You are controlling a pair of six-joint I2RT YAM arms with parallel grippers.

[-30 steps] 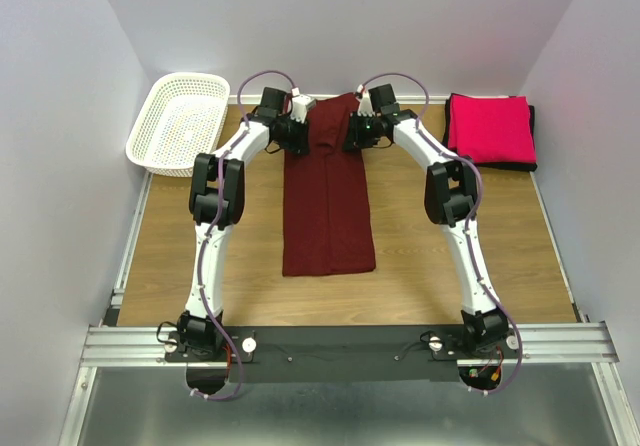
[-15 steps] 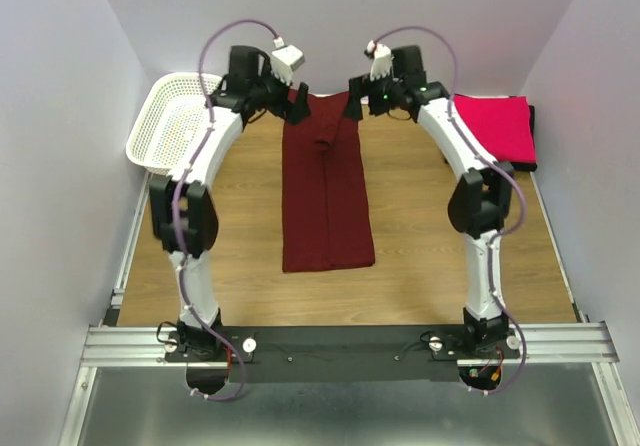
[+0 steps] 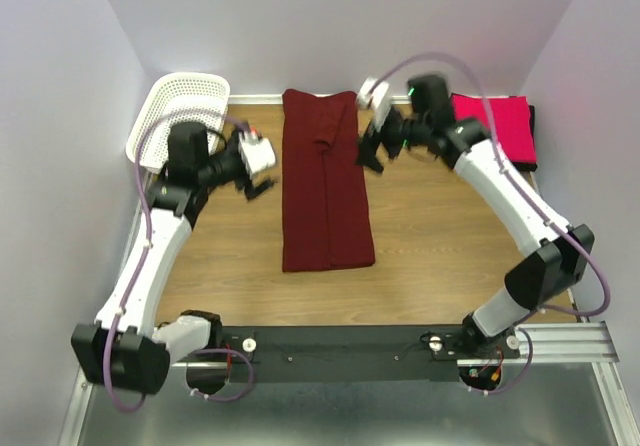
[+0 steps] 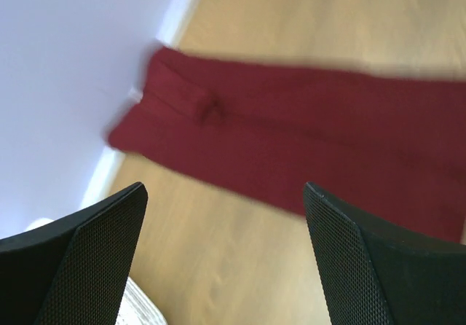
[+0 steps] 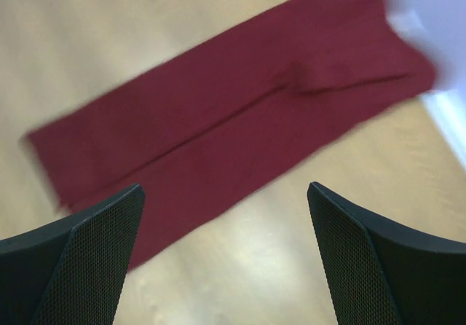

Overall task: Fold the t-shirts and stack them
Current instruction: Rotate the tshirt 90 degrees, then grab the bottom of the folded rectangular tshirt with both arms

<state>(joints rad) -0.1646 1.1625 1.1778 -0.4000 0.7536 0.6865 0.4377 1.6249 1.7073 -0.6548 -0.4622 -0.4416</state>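
Currently L gripper & R gripper hover w/ fingers wide apart, empty, either side of flat maroon t-shirt.

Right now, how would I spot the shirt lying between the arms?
Find the wooden table. Down its middle runs the maroon shirt, reaching the back wall. It is a long dark strip, unlike the square pink shirt at far right.

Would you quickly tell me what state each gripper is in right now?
Left gripper: open, holding nothing, clear of the maroon t-shirt.
Right gripper: open, holding nothing.
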